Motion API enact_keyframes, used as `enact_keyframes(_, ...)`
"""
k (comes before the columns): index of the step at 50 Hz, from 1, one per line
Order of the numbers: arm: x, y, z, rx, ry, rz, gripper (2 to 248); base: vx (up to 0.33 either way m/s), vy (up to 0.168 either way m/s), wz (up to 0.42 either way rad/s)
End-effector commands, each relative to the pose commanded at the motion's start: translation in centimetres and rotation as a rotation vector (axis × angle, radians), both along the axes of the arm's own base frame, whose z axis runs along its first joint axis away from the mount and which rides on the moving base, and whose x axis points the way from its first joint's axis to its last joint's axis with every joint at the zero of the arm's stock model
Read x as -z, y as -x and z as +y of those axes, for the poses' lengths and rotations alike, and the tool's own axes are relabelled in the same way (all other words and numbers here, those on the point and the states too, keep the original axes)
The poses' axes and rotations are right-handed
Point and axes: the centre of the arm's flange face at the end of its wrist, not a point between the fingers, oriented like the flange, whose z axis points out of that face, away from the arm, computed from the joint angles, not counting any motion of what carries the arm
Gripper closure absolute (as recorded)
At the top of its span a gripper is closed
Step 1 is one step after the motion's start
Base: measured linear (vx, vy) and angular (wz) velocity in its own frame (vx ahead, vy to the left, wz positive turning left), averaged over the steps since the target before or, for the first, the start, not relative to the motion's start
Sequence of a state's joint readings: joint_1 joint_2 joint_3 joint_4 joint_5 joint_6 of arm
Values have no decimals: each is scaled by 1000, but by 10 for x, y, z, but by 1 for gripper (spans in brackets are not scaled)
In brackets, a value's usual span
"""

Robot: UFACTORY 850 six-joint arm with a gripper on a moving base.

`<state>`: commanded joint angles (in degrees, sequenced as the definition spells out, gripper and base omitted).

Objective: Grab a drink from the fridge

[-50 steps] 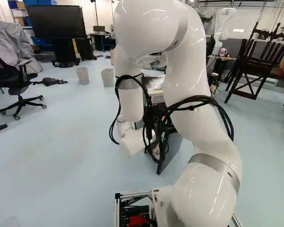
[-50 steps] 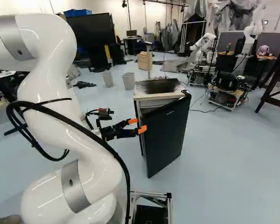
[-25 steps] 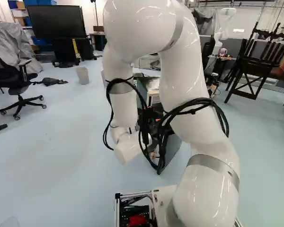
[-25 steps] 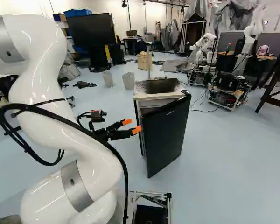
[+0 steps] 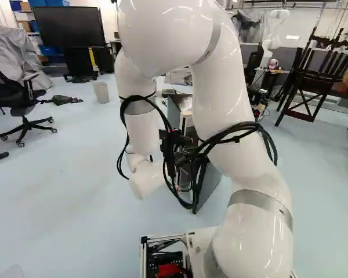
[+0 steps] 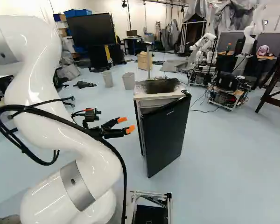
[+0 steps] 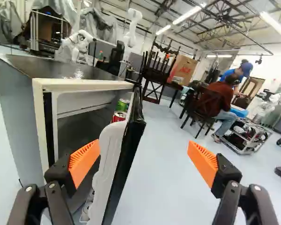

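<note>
The gripper [image 6: 126,124] reaches in from the bottom edge with its fingers spread wide, orange pads [image 7: 85,161] facing each other. At the left of the frame stands a fridge [image 7: 18,117], its door [image 7: 124,164] ajar and seen nearly edge-on between the fingers, nearer the left one. Left of centre, by the door's white inner side, show a red can [image 7: 119,116] and a green can [image 7: 123,104]. Another robot [image 7: 76,46] stands at upper left; pale floor [image 7: 164,187] spreads lower centre.

Left and right base views look ahead, down from behind — wrist view closer — all share fridge [image 6: 164,135]
</note>
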<state>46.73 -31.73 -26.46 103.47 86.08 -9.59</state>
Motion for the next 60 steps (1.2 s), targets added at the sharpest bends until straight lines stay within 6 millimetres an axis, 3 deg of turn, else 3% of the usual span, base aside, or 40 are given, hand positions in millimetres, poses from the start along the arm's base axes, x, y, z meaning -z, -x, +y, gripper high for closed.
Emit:
enact_keyframes(36, -20, -97, 10, 365, -152, -166, 3, 0, 0, 0)
enact_keyframes(60, -32, -166, -10, 498, -219, -259, 3, 0, 0, 0)
